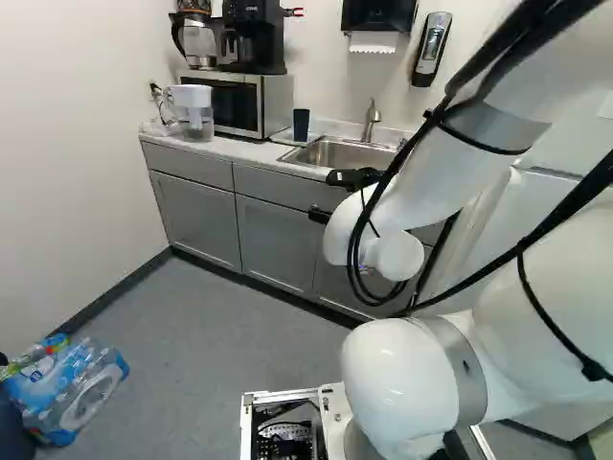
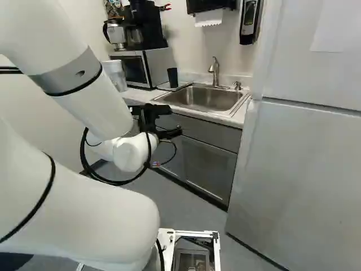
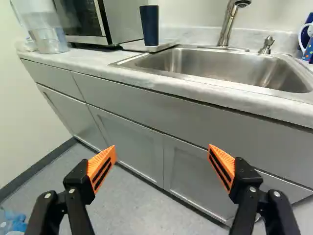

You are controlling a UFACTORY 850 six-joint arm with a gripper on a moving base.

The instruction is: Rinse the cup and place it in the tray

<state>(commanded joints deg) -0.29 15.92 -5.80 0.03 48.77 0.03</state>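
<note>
Cup (image 1: 301,125) is dark and stands upright on the tray (image 1: 284,138), as you see in the left base view. This tray lies on the counter (image 1: 226,148), between the microwave (image 1: 278,101) and the sink (image 1: 345,155). On top of the microwave you have the coffee maker (image 1: 254,38), and near its other end stands a clear pitcher (image 1: 192,113). Your arm (image 1: 421,177) hides part of the cabinets. A pack of bottles (image 1: 67,388) lies on the floor by the wall, well apart from the cup.

In the right base view, you find the gripper (image 2: 176,121) in front of the cabinets (image 2: 206,164), apart from the cup. The faucet (image 2: 215,70) rises behind the sink, so please mind it. The big fridge (image 2: 299,169) closes the space on the right side of this view.

In the wrist view, your gripper (image 3: 162,149) is wide open, with nothing between the orange pads (image 3: 102,167). Ahead of it are the cabinet fronts, with the counter edge above them. Beside the sink, on the side away from the cup, is a blue thing with a white handle (image 3: 307,41), partly cut off.
</note>
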